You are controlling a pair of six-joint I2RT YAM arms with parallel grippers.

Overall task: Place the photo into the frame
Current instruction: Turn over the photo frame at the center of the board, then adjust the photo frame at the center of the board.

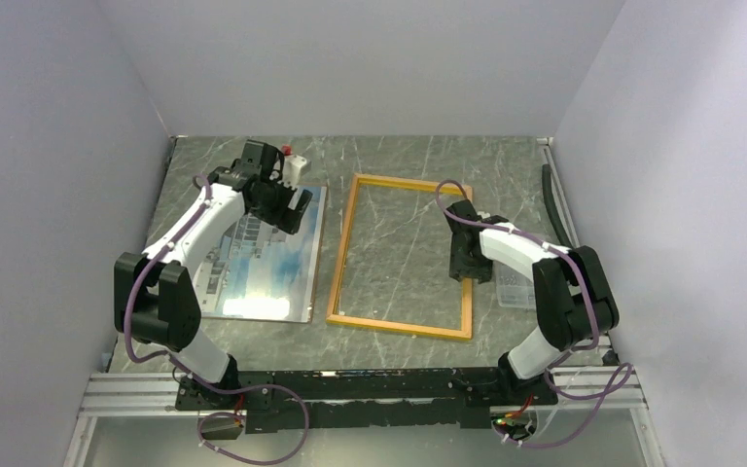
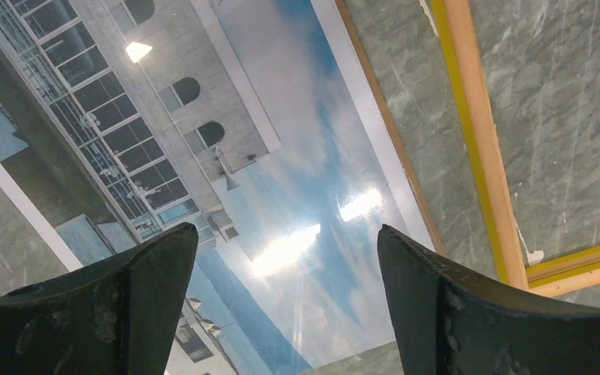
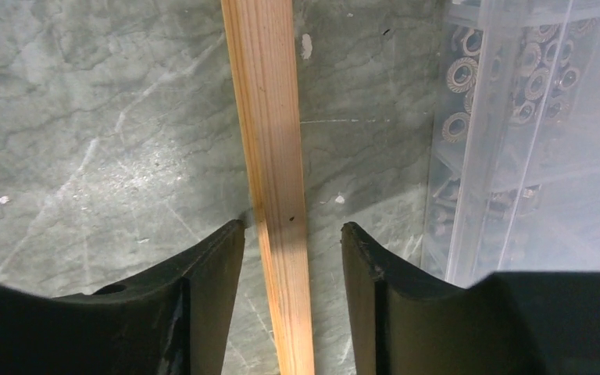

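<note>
- Mounting rail [image 1: 370, 384]: runs along the near edge of the table [image 1: 409, 156] and carries both arm bases.
- The frame [image 1: 399, 327]: lies flat at mid-table with its wood-coloured side up. A yellow strip shows along its inner edge in the left wrist view [image 2: 469, 117]. The marbled table surface is visible through the opening.
- The photo [image 1: 267, 272]: lies picture side up on the left part of the table, outside the frame. Its long edge is just beside the frame's left rail and apart from it. Lamp glare falls on the print [image 2: 281, 156]. A thin brown edge [image 2: 383, 117] shows along the side toward the frame.
- Right gripper [image 3: 293, 230]: sits at the frame's right rail [image 3: 269, 117]. The jaws are narrowly parted with one finger on each side of the rail, and a gap shows on both sides. The fingertips are down at about rail height.
- Clear plastic box [image 3: 516, 156]: holds metal nuts and stands just beyond the right rail, outside the frame.
- Left gripper [image 2: 287, 234]: over the far part of the photo, jaws spread wide and holding nothing.
- Small white object with a red top [image 1: 297, 163]: stands beyond the photo's far end.
- Black hose [image 1: 548, 190]: lies along the far right edge of the table.
</note>
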